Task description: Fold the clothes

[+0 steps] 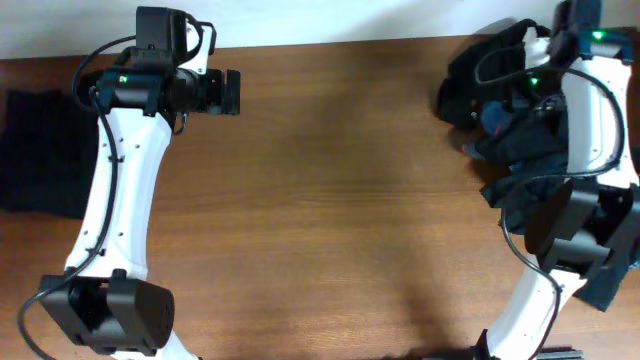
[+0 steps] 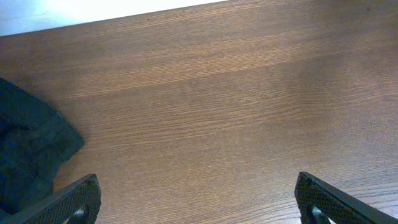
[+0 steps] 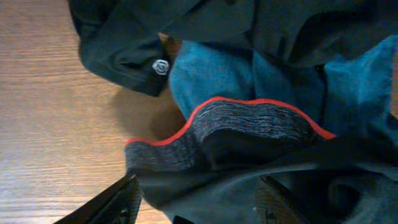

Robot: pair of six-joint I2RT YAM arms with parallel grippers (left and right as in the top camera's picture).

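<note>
A black cloth (image 1: 38, 150) is lying flat at the far left of the table (image 1: 330, 200). It is looking neat, like a square. The left arm (image 1: 120, 190) is reaching up beside it, and the left claw (image 2: 198, 202) is hanging over bare wood, pointing toward the middle. Its two fingers (image 2: 74, 199) are standing wide apart with nothing between them, so it is open and holding nothing. In the left wrist view, a corner of the black cloth is showing at the left side, near one finger but not touching it.

The middle of the table is showing only brown wood.

At the far right, a pile (image 1: 500, 140) of dark clothes is sitting in a messy heap by the back edge. The right arm (image 1: 590, 130) is bending over it and hiding part of it. Up close, blue jeans (image 3: 211, 74) are poking out from under a dark piece with a small metal stud (image 3: 161, 66). A grey band (image 3: 249, 124) with a red edge is lying on top of the jeans. The right claw (image 3: 196, 205) is sitting low over the pile, with its fingers (image 3: 118, 202) partly apart and dark cloth lying below or between them. It is not pinching the cloth, but I cannot tell if it is resting around it.
</note>
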